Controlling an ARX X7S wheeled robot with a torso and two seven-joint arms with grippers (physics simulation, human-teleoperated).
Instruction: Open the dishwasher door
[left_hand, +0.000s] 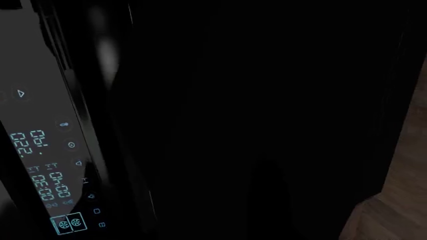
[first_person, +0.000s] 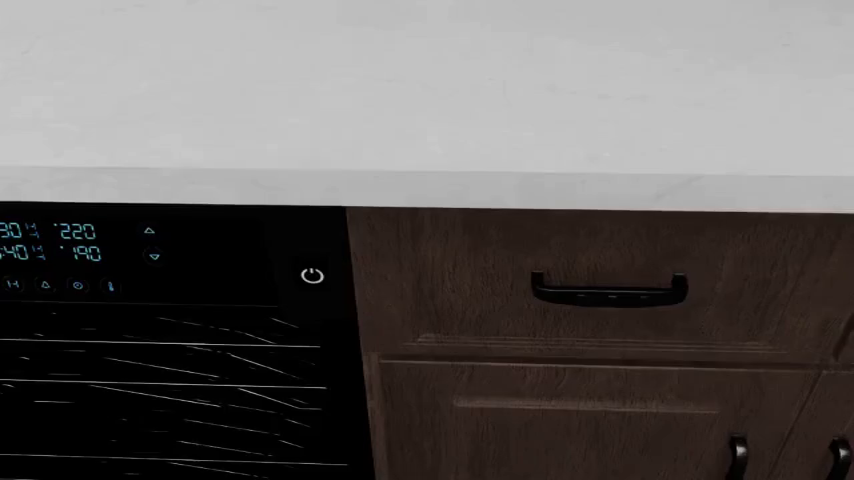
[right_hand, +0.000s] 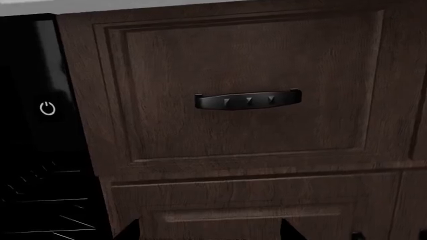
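Apparently shut, the dishwasher door (left_hand: 253, 100) leaves no racks exposed.

The bench (first_person: 427, 90) top looks like smooth, matt pale stone with faint mottling. Below it, the control strip (first_person: 160, 255) is glossy black, like glass or polished plastic, with glowing cyan digits. The dishwasher door (left_hand: 267, 120) is equally black and shiny, catching soft pale reflections. The drawer front (right_hand: 240, 90) is dark brown wood with visible grain and a dull satin finish. Its handle (right_hand: 248, 100) seems black metal, slightly glossy.
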